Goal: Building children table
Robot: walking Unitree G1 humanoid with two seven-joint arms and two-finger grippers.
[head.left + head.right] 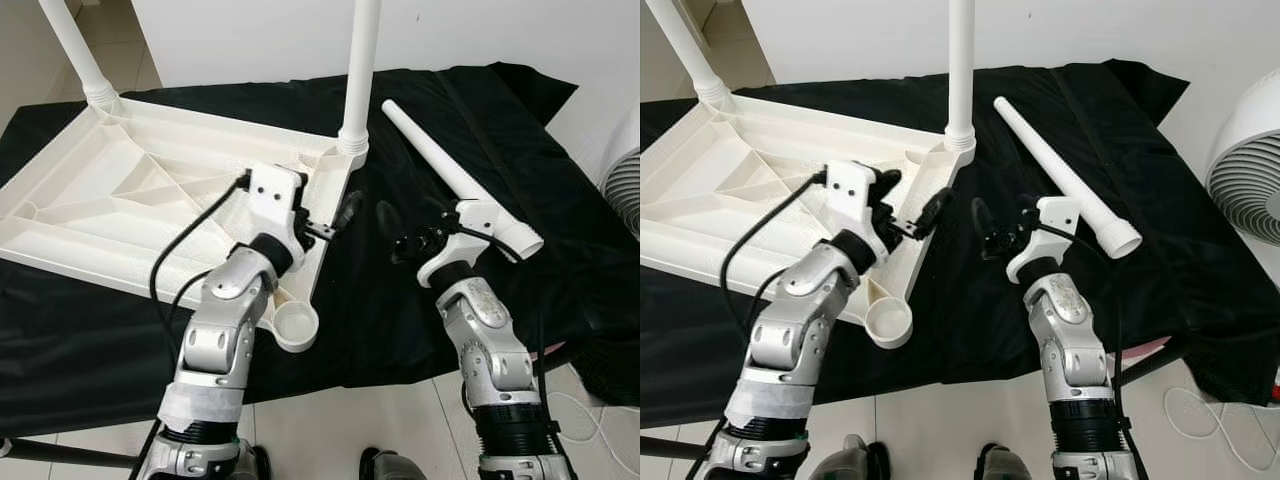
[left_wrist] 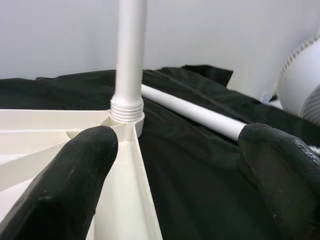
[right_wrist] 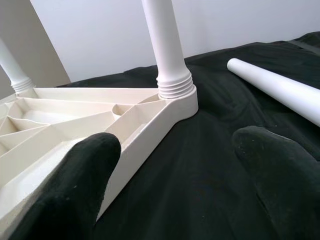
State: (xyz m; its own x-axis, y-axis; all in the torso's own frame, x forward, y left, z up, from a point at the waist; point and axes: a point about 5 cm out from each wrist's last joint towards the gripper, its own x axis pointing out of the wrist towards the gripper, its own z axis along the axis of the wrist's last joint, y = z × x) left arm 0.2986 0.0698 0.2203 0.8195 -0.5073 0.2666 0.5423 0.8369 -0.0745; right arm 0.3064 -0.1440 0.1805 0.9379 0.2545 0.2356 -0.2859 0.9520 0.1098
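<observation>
So from the left eye view, the tabletop [image 1: 150,190] is lying upside down on a black cloth [image 1: 420,310], ribs facing up, and two legs are already standing in its far corner sockets: one leg [image 1: 358,70] at the far right corner, another leg [image 1: 75,55] at the far left. A third, loose leg [image 1: 455,180] lies flat on the cloth just right of the tabletop, wide end toward the robot. The near right corner has an empty socket [image 1: 295,327], so by my count it's roughly halfway, two legs in and two to go, though I only spot one spare. The left gripper [image 1: 335,222] hovers over the tabletop's right edge with fingers spread apart, holding nothing. In the right eye view, the right gripper [image 1: 990,232] sits over the cloth between the tabletop and the loose leg, fingers apart too, empty, and a fan [image 1: 1250,165] stands off to the right of the tabletop. Left wrist view looks past two spread fingers [image 2: 70,180] at the standing leg's threaded base, with the loose one lying beyond it. Right wrist view is similar, fingers [image 3: 70,185] wide, the tabletop's corner and screwed-in leg ahead, nothing gripped.
</observation>
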